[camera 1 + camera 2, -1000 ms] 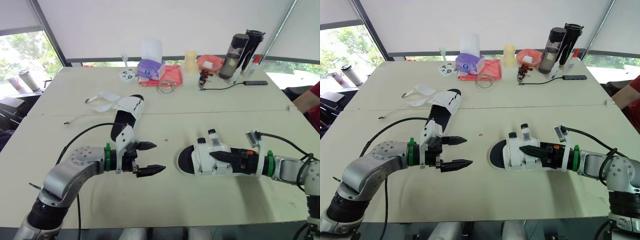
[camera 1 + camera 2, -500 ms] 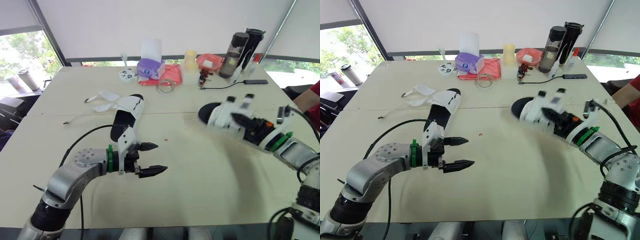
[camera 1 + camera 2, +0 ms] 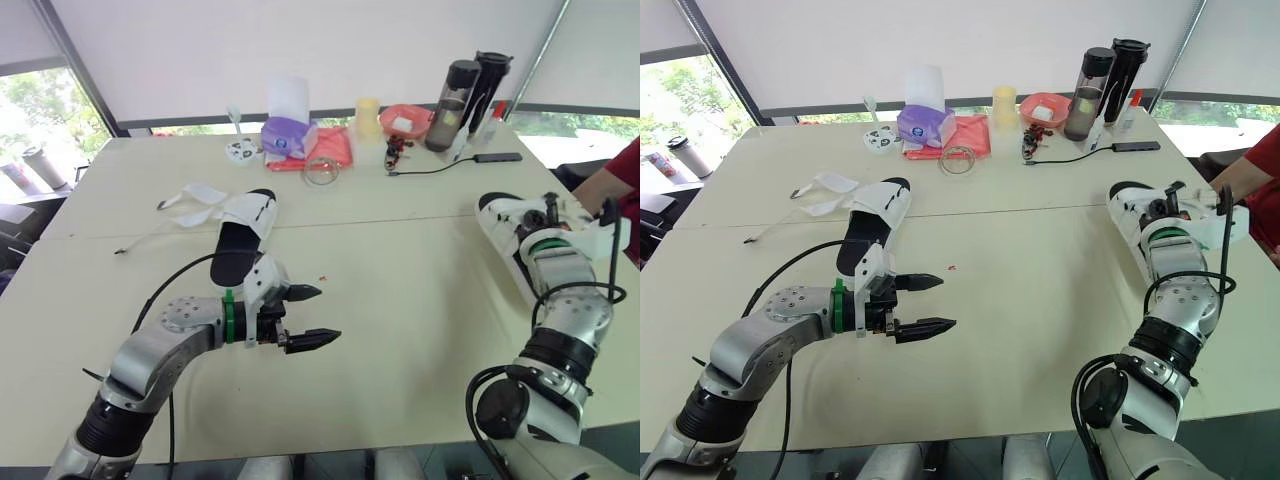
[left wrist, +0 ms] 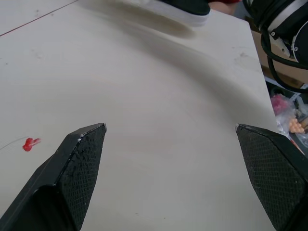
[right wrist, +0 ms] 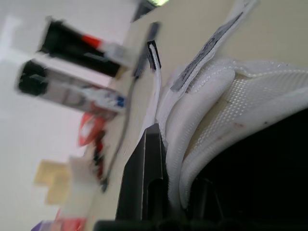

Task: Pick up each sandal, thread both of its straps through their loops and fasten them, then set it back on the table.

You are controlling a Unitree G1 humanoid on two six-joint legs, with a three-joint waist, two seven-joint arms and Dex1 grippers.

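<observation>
One white sandal with a black footbed point(image 3: 240, 235) lies on the table left of centre, its loose straps point(image 3: 200, 195) spread toward the far left. Just in front of its heel, my left gripper point(image 3: 328, 314) hovers open and holds nothing; the left wrist view shows bare tabletop between its fingertips point(image 4: 86, 154). The second white sandal point(image 3: 503, 232) is at the right side of the table, and my right gripper point(image 3: 530, 214) is shut on it. In the right wrist view a black finger point(image 5: 144, 178) presses against the sandal's white mesh strap point(image 5: 231, 101).
Along the far edge stand a purple tissue box point(image 3: 287, 130), a red cloth point(image 3: 330, 148), a yellow cup point(image 3: 368, 115), a red bowl point(image 3: 405, 120) and two dark bottles point(image 3: 465, 90). A cable and power bank point(image 3: 497, 157) lie nearby. A person's red sleeve point(image 3: 625, 180) is at the right edge.
My right arm lifted the second sandal from the table's middle and swung it up and out to the right side. The left gripper stayed open in place. The camera shifted slightly.
</observation>
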